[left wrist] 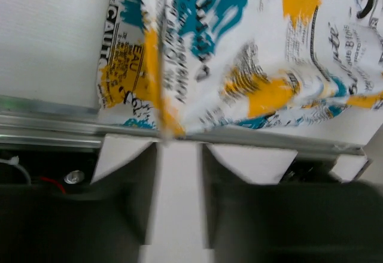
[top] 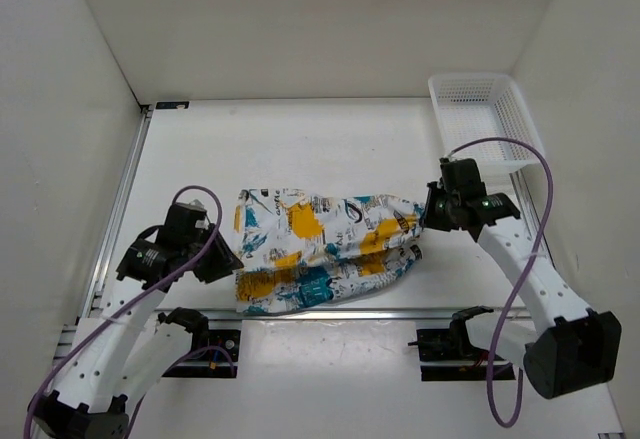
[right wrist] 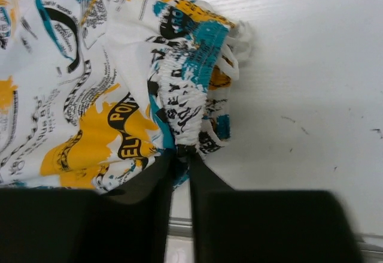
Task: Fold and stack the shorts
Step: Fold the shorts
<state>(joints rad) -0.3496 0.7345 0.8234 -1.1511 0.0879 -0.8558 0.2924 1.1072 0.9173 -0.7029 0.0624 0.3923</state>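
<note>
Blurred left tool (left wrist: 179,146) before partly cropped shorts (left wrist: 239,47)

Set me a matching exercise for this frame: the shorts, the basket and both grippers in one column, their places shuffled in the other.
Column one
1. shorts
2. basket
3. left gripper
4. right gripper

Column two
A. far right corner of the table
B. at the shorts' elastic waistband end
C. lying across the middle of the table
D. at the shorts' end opposite the waistband

Pairs: 1-C, 2-A, 3-D, 4-B
</note>
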